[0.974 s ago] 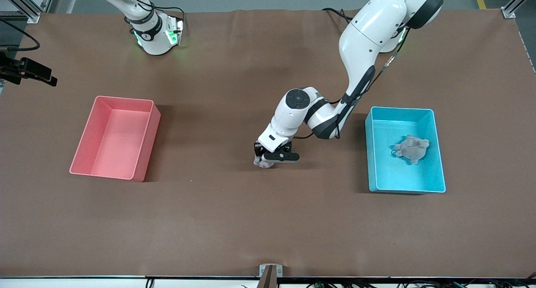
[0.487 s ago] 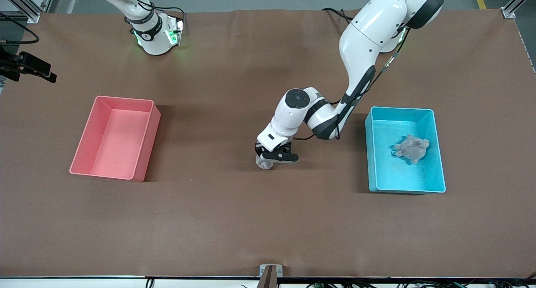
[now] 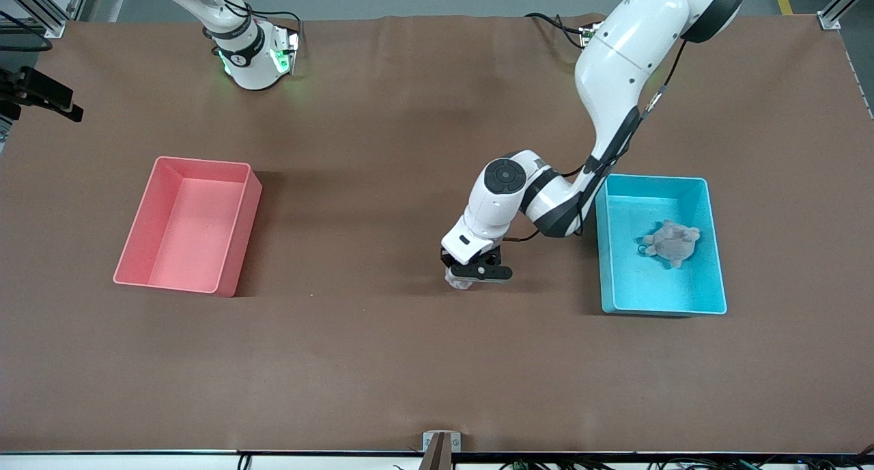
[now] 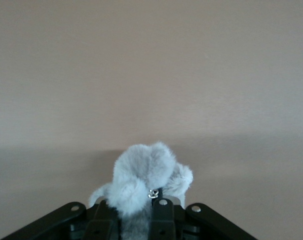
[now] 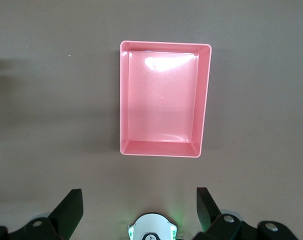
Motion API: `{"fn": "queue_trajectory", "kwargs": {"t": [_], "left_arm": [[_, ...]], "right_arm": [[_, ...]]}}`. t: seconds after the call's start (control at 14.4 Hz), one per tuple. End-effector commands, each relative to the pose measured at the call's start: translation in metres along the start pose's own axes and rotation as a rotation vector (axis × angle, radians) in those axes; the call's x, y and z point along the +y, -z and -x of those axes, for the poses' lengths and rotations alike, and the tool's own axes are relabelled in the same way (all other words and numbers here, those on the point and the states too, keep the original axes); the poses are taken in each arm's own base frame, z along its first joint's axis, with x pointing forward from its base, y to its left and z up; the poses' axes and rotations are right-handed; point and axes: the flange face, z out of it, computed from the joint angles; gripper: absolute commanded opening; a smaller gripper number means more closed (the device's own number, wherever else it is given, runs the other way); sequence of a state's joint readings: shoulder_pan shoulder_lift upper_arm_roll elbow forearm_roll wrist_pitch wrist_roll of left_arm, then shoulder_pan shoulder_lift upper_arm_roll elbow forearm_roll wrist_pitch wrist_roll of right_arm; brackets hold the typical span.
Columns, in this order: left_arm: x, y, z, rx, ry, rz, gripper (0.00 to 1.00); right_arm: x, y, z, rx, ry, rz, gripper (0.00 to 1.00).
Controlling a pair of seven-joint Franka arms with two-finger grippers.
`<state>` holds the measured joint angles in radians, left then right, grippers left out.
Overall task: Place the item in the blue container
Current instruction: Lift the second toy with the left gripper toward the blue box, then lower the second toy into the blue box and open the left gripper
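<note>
The blue container is a cyan bin standing toward the left arm's end of the table. A grey plush toy lies inside it. My left gripper hangs low over the bare table beside the container, toward the pink bin. It is shut on a second small grey furry plush. In the left wrist view that plush bulges out past the black fingers. My right gripper waits high over the right arm's end, open and holding nothing.
A pink bin of the same size stands toward the right arm's end, with nothing in it. The right wrist view looks straight down on this pink bin. Brown table covering lies between the two bins.
My left arm has carried the small grey plush sideways over the table toward the blue container. The bins and the plush inside the blue container have not moved.
</note>
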<state>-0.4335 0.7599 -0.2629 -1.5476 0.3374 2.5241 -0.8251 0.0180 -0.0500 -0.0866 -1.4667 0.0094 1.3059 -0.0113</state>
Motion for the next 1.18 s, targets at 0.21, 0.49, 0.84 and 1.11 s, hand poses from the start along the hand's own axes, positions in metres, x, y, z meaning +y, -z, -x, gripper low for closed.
{"fn": "queue_trajectory", "kwargs": {"t": [0.21,0.49,0.84,1.11], "left_arm": [[-0.059,0.143,-0.042,-0.133,-0.070,-0.064,0.09],[-0.138,0.203,-0.059,-0.249,-0.131,-0.120,0.09],[-0.234,0.189,-0.063,-0.324,-0.183,-0.128,0.08],[-0.310,0.164,-0.066,-0.329,-0.254,-0.094,0.08]], "right_arm": [[-0.008,0.010,0.017,-0.003,0.030,0.001,1.00],[-0.017,0.013,0.021,0.001,0.047,0.003,1.00],[-0.011,0.013,0.023,0.001,0.038,0.000,1.00],[-0.004,0.012,0.023,-0.003,0.023,-0.002,1.00]]}}
